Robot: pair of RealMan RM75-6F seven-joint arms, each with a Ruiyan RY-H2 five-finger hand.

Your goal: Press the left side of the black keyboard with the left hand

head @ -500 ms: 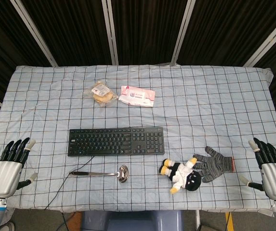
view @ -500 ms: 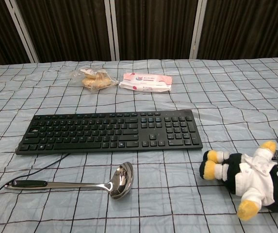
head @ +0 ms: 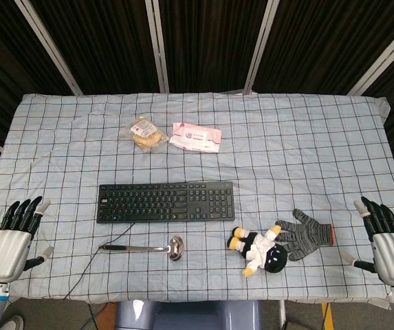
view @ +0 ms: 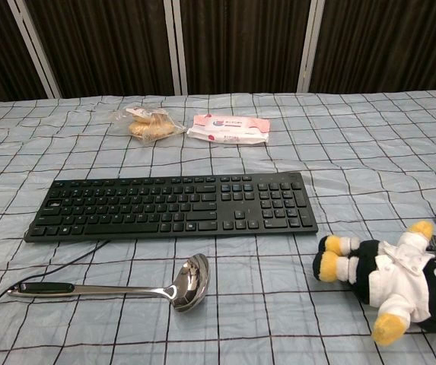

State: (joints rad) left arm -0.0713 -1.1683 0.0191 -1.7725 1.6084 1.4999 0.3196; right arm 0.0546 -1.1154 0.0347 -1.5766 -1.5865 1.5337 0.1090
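Left hand is idling empty, fingers apparently spread, lower left; it should press the black keyboard left end gently.

Black keyboard lies flat, lengthwise, left of the table's centre, nearer the front edge, cable trailing from its left end

My table has a blue checked cloth, on it a keyboard, ladle, plush doll, grey glove, wipes pack, bagged bread.
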